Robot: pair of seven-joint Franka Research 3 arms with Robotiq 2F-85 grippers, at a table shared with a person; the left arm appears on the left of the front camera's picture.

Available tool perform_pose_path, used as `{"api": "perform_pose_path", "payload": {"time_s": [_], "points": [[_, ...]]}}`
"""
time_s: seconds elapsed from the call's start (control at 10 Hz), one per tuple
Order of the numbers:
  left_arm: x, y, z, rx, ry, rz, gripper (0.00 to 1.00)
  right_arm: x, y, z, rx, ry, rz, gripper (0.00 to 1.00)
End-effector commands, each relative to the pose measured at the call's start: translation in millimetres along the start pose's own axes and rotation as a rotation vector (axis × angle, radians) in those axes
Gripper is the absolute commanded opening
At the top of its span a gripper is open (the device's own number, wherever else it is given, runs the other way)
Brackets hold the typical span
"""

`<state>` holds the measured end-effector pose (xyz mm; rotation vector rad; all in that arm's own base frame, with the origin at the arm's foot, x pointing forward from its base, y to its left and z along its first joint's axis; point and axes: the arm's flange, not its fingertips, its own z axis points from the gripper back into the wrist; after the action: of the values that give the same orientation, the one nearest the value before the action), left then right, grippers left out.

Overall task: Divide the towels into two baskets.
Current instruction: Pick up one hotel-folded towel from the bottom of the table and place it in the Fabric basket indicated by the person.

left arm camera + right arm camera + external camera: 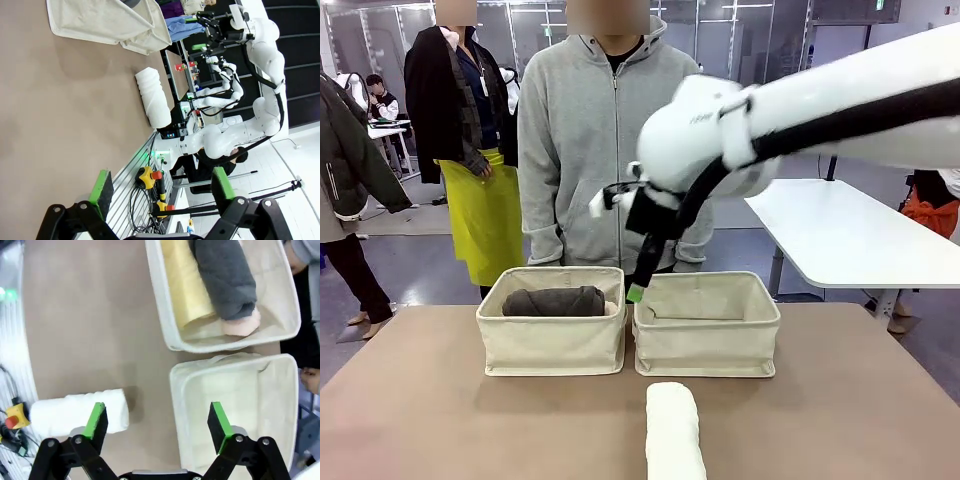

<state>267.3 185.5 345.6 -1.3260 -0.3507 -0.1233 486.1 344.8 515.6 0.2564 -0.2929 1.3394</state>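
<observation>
**Right gripper** [156, 412]: jaws at full spread, nothing held. It hangs above the seam between the two baskets, fingers pointing down at the table [440, 400].

**Left gripper** [162, 185]: jaws also wide apart, nothing held. It sits low, well apart from the work.

**Target: white towel** [675, 435]
- It lies on the bare table, on the robot's side of the baskets.
- In the front view it is at 6 o'clock from the right gripper, with its long axis running 12 to 6.
- In the right wrist view it is at 8 o'clock, with its long axis running 9 to 3. That is in line with the jaw opening, not across it.

**Baskets**
- Loaded basket [552, 345]: holds the grey towel [555, 301], the yellow towel [186, 285] and the pink towel [241, 326].
- Empty basket [708, 350]: directly under the right gripper's 3 o'clock side.

**Arm pose:** the right arm reaches in from 3 o'clock across the middle, with the wrist bent downward.

**Assessment**
- The right gripper appears to be the nearer one.
- Retract it toward 6 o'clock.
- Rotate the wrist a quarter turn so the jaws straddle the roll across its width, then descend.
</observation>
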Motion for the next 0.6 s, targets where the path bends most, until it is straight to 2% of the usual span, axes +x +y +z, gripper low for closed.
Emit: {"api": "perform_pose_path", "payload": {"time_s": [0.0,0.2,0.4,0.5], "points": [[-3.7,-3.5,2.2,-0.009,0.003,0.008,1.00,-64.9,16.6,14.8,0.087,-0.095,-0.141,1.00],[-3.7,-3.5,2.2,-0.009,0.003,0.008,1.00,-124.5,17.8,23.2,0.227,-0.197,-0.271,1.00],[-3.7,-3.5,2.2,-0.009,0.003,0.008,1.00,-193.2,22.5,38.8,0.308,-0.325,-0.403,1.00],[-3.7,-3.5,2.2,-0.009,0.003,0.008,1.00,-233.3,24.2,46.3,0.338,-0.425,-0.437,1.00]]}}
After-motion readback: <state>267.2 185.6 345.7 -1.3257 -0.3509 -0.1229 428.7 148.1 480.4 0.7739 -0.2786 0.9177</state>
